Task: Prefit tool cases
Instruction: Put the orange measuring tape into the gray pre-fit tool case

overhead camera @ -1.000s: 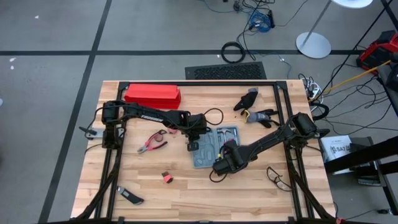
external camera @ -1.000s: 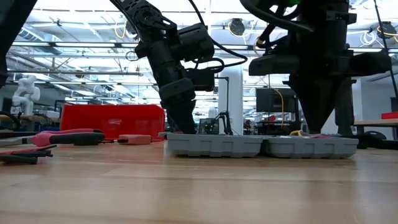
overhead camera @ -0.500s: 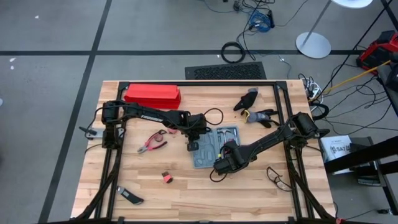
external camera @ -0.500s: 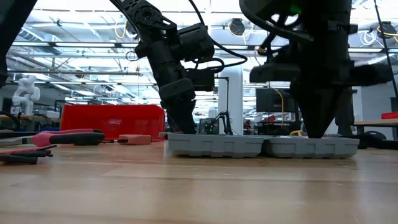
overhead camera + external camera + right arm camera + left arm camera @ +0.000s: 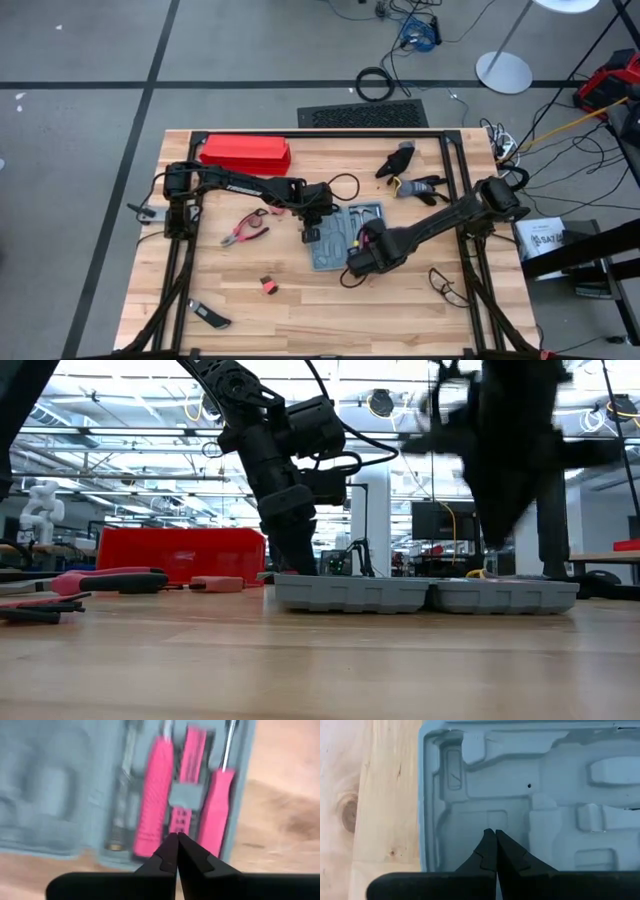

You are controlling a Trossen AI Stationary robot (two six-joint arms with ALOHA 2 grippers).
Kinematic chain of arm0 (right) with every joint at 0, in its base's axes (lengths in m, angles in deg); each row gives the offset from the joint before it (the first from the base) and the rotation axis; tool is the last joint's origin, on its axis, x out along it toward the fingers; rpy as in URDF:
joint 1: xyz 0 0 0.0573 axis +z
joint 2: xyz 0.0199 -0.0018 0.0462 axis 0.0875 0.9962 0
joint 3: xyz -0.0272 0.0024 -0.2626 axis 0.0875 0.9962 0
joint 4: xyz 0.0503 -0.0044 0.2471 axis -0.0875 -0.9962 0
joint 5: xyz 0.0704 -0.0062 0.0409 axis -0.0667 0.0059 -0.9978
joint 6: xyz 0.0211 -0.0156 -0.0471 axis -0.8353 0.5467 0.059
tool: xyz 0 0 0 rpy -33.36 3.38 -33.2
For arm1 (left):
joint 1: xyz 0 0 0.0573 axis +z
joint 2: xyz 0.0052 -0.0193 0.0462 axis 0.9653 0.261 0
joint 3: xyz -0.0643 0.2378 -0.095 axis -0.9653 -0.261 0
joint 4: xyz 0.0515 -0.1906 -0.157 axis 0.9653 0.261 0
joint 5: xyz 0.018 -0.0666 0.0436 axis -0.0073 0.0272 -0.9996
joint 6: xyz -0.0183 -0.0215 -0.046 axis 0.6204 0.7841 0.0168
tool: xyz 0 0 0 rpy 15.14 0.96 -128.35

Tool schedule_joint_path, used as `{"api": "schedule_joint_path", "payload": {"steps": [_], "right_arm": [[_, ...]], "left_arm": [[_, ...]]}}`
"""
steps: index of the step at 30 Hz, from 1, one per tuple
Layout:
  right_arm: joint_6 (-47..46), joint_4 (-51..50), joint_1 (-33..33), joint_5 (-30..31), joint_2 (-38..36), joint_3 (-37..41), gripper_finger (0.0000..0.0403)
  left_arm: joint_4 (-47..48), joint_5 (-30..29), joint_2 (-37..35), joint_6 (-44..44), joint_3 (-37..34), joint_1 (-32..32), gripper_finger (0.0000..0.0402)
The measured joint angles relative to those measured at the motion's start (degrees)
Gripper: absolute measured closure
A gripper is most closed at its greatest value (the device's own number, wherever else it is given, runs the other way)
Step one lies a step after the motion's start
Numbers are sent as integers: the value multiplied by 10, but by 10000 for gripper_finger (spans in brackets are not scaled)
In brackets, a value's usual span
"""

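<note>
While overhead hides them, wrist views show both closed grippers, left gripper (image 5: pixel 495 851) and right gripper (image 5: pixel 176 854), over the open blue-grey moulded plastic case (image 5: pixel 343 238), pink-handled tools (image 5: pixel 155 795) inside.

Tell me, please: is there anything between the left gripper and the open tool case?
Nothing visible. The shut left gripper points straight at an empty recess of the open tool case, with no object between them. The pink pliers lie apart on the table.

Left arm: extends from the tabletop's left edge toward the centre, wrist bent downward. Left gripper (image 5: pixel 496 851): jaws pressed together, empty, tips pointing down.

Right arm: reaches from the right edge diagonally toward the centre, wrist angled downward. Right gripper (image 5: pixel 177 851): jaws closed flush, holding nothing, tips pointing down.
</note>
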Motion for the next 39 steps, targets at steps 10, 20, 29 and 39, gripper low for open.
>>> {"api": "schedule_joint_path", "payload": {"steps": [10,20,29,39], "right_arm": [[39,-148,1,150,-21,-21,403],[253,-216,-101,360,-101,-20,403],[834,84,-318,183,-218,-20,403],[1048,255,-392,-161,-232,142,403]], "left_arm": [[51,1,-33,-31,39,0,402],[116,-122,-219,-251,91,5,402],[126,-242,-328,-178,91,74,402],[153,-148,-296,-195,-30,50,401]]}}
